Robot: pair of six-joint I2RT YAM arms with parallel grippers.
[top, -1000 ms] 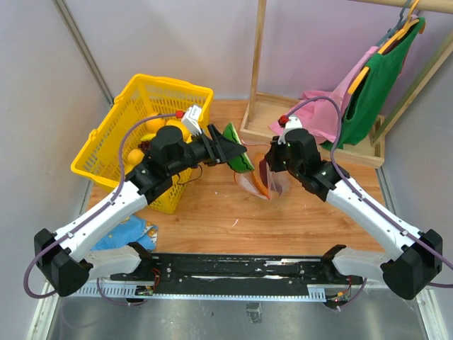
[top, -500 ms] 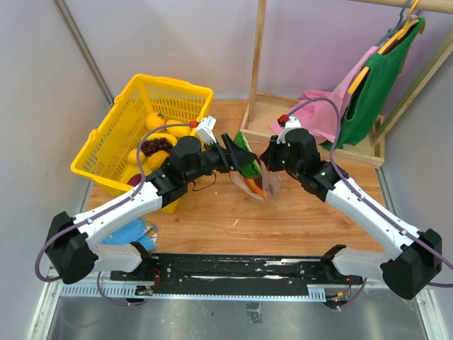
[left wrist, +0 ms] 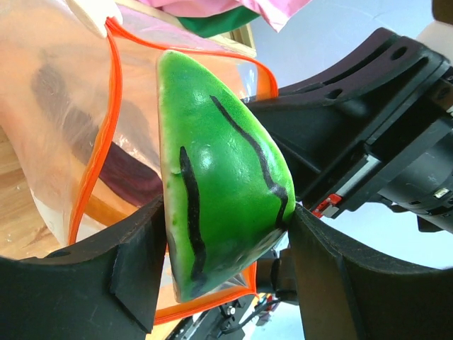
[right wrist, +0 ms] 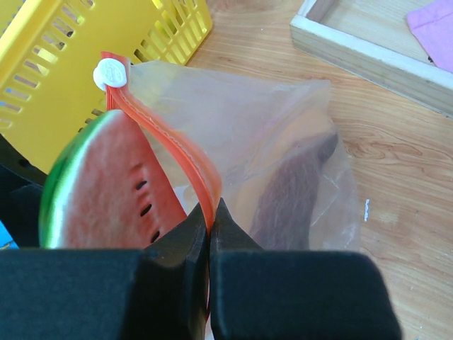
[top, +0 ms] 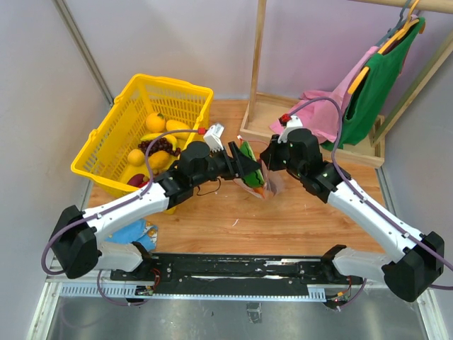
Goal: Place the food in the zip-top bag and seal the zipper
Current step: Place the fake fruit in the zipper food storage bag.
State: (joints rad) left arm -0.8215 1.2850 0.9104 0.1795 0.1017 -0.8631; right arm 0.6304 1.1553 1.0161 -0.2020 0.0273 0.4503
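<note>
My left gripper [top: 244,161] grips the red-green watermelon wedge [left wrist: 216,184] and holds it at the open mouth of the clear zip-top bag [top: 263,180]. My right gripper [right wrist: 211,223] is shut on the red zipper strip [right wrist: 170,145] and holds that edge of the bag up. The white slider [right wrist: 110,73] sits at the strip's far end. The wedge's red face [right wrist: 117,191] shows beside the strip in the right wrist view. An orange piece and a dark piece [right wrist: 283,191] lie inside the bag. More yellow and dark food [top: 152,145] lies in the basket.
The yellow plastic basket [top: 113,131] stands at the left. A wooden frame with a tray base [top: 262,120] stands behind the bag, with pink and green clothes [top: 368,85] hanging at the right. A blue cloth [top: 131,230] lies near the left arm's base.
My left gripper has lowered the watermelon wedge a little at the bag's mouth. My right gripper has kept its hold on the bag's edge, almost still.
</note>
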